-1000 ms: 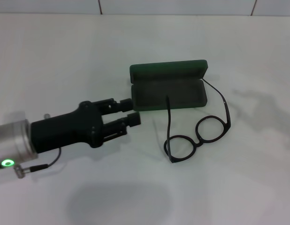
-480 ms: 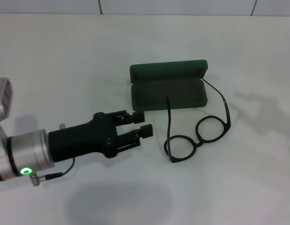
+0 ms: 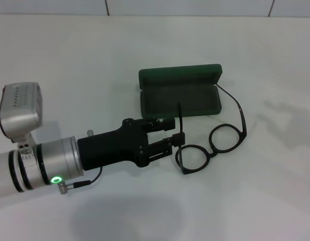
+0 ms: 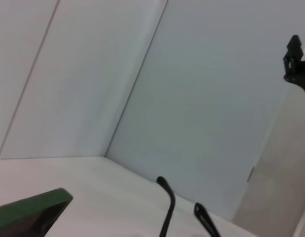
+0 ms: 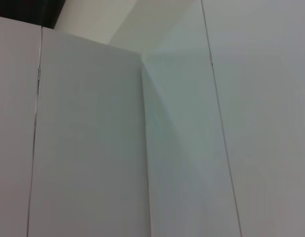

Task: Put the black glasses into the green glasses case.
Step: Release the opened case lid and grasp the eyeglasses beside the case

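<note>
Beside the black glasses point(image 3: 211, 143), my left gripper point(image 3: 171, 131) spread open.
Risk: fingers nudging that temple, skidding them across the table.

left tool point(image 3: 172, 130) extended low, fingers parted

Right wrist view. We see only pale wall panels point(image 5: 88, 148) meeting at an inside corner point(image 5: 145, 148), with thin vertical seams point(image 5: 219, 113) running down the panels on either side. A lighter ceiling point(image 5: 142, 22) strip lies above, and a small dark patch point(image 5: 29, 11) fills one upper corner.
</note>
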